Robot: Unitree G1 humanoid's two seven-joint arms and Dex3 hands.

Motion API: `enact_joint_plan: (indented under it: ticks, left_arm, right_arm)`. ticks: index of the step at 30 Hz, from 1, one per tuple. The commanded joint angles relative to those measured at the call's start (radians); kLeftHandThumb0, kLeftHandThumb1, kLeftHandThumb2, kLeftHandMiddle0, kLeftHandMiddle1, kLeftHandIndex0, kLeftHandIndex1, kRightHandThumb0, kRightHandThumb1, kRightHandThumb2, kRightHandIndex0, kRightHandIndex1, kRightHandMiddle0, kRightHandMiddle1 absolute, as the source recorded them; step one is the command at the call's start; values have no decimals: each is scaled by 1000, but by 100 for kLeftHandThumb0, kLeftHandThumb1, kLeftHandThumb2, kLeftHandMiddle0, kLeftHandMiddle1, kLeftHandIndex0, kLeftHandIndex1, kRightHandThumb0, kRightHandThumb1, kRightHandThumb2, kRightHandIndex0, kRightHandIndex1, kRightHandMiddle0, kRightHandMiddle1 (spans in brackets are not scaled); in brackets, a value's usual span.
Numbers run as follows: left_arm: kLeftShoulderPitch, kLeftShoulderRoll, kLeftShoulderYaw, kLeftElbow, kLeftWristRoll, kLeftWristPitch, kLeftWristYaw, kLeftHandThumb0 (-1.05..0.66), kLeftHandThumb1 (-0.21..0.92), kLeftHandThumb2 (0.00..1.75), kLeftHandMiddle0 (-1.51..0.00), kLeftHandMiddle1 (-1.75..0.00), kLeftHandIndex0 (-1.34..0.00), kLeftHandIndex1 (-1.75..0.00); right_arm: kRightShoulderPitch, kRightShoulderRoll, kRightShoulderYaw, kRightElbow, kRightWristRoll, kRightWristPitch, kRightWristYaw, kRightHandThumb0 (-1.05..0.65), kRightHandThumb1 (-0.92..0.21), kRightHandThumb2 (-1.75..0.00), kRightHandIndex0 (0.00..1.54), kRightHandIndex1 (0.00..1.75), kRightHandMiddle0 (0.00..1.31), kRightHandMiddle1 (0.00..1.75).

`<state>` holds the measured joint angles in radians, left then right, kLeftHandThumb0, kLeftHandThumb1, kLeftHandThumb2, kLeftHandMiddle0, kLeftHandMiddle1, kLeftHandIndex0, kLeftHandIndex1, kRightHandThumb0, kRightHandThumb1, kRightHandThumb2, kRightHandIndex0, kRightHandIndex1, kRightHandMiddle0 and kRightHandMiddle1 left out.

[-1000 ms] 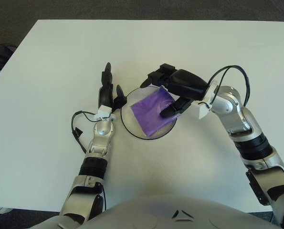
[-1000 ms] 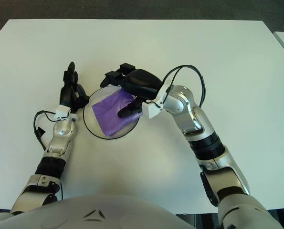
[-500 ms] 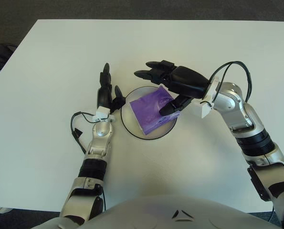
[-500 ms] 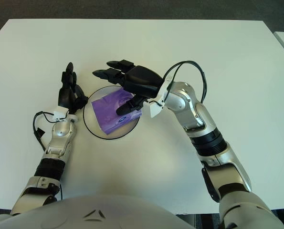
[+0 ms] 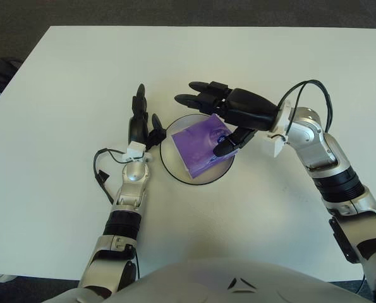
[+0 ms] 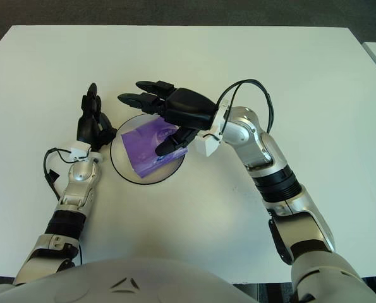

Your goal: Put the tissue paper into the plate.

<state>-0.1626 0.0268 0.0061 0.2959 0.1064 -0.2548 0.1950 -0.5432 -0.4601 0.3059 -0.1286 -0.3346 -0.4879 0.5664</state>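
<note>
- Left eye view: the purple tissue pack [image 5: 201,146] lies inside the plate [image 5: 172,169], a shallow clear dish with a dark rim, sitting on the white surface [image 5: 61,76].
- Right robot hand [image 5: 220,123] hovers over the far-right part of the plate. Fingers are spread and extended, gripping nothing; two fingers reach out past the far rim, and the thumb points down toward the pack's right edge. Cannot tell whether the thumb tip touches the pack.
- Left robot hand [image 5: 140,123] shows just to the left of the plate, fingers straight and pointing away from the robot, holding nothing. It sits close to the rim; contact cannot be confirmed.
- Pack sits below and slightly left of the right robot hand's palm, tilted, with one corner near the rim closest to the robot.
- Handling judgement: looks like a soft film-wrapped pack, light, compressible, not fragile. The glossy wrap is probably slippery, so a light pinch could slide.
- Grip judgement: if re-seating is needed, take it across the two long edges, thumb against fingers, near the middle. Squeeze gently, as the pack will deform rather than resist.
- Task judgement: placement appears essentially done.
</note>
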Motion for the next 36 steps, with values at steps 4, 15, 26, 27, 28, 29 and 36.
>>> enact_joint_plan:
  ticks: [4,15,26,27,28,29,36]
  left_arm:
    - [93,10,1,88,25,31,8,-90,92,100,-11,-1,0,-26]
    - [105,-11,0,37,13,54,11,-87,92,98,-14,-2,0,-35]
    - [120,-22,0,8,13,52,14,-83,92,98,-18,-4,0,-50]
    - [122,-22,-1,5,13,52,13,-83,92,99,-18,-4,0,-50]
    - [123,-22,-1,3,13,52,12,-82,92,99,-19,-4,0,-50]
    - [125,-22,-1,1,13,53,11,-82,92,99,-19,-4,0,-51]
    - [133,-20,-2,-10,9,54,3,-82,92,99,-19,-3,0,-52]
  right_arm:
    - [-11,16,-15,23,58,-28,-12,-105,-92,-78,0,0,0,0]
    - [-96,13,-75,185,222,-6,38,-105,-92,-74,0,0,0,0]
    - [-77,160,-252,445,312,75,-215,-105,-92,-57,0,0,0,0]
    - [-67,203,-277,446,356,92,-246,-105,-92,-58,0,0,0,0]
    - [-53,243,-305,451,403,101,-269,-104,-92,-64,0,0,0,0]
    - [-43,266,-322,453,432,104,-282,-103,-92,-71,0,0,0,0]
    - [26,352,-431,521,543,61,-346,-99,-92,-94,3,2,1,1]
